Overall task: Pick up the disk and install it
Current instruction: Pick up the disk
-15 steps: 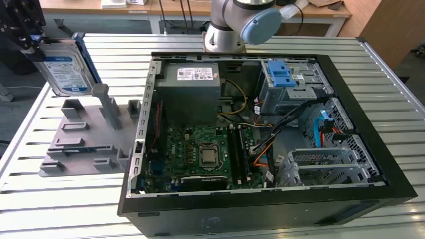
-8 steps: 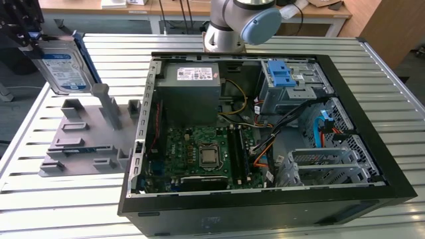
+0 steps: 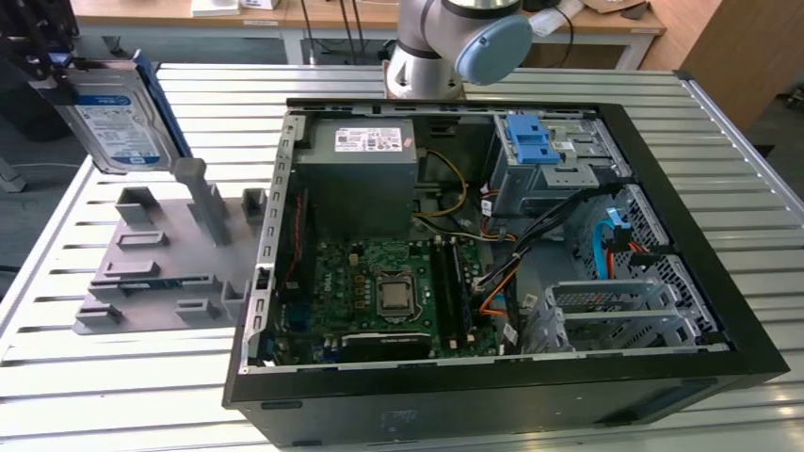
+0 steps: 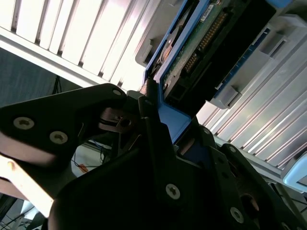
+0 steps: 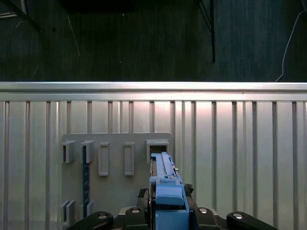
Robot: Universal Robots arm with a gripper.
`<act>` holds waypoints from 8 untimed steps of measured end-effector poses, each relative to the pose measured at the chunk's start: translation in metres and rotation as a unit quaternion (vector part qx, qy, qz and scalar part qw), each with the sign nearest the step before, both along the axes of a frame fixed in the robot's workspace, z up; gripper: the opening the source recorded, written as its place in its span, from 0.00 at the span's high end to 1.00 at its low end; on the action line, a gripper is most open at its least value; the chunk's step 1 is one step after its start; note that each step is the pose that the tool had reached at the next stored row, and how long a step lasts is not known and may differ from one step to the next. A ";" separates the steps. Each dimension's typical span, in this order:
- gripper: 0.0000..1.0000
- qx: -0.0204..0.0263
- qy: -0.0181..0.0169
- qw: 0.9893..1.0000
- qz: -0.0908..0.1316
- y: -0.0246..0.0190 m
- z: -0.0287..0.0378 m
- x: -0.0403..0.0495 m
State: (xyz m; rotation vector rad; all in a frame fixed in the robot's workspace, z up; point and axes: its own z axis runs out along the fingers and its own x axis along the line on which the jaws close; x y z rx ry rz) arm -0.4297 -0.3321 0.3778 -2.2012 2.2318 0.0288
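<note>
Most of the gripper (image 4: 175,127) was cut off at the upper corner on the exterior view's left, so from there I could make out little more than a dark shape above the disk (image 3: 120,122). In the second wrist view the black fingers (image 4: 153,139) were clenched on the disk's blue frame, one on each side of it, and the gripper body hid a good part of the drive. What showed there was its underside, with a green circuit board and a row of connector pins.

The disk hung upright in the air, label side facing the exterior camera, over the slatted metal surface (image 3: 126,395) on the exterior view's left. It looked clear of the grey holder (image 3: 164,254) below it. Whether its lower edge touched the holder's tall post, I could not tell. In the first wrist view the disk appeared edge-on, directly above one of the holder's slots.

On the exterior view's right lay the open computer case (image 3: 754,358), well apart from the disk. Inside it were a grey power supply (image 3: 364,179), a green motherboard (image 3: 390,282), a blue latch (image 3: 534,141) on a silver cage, and a tangle of cables (image 3: 553,235) crossing between them. The arm's base (image 3: 458,42) stood just behind the case, its upper part cut off.
</note>
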 end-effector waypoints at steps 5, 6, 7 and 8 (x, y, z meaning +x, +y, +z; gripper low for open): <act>0.63 0.000 0.000 1.000 0.000 0.0000 0.0054 0.0000; 0.63 0.000 0.000 1.000 0.000 0.0000 0.0064 0.0000; 0.63 0.000 0.000 1.000 0.000 0.0000 0.0075 0.0000; 0.63 0.000 0.000 1.000 0.000 0.0000 0.0086 0.0000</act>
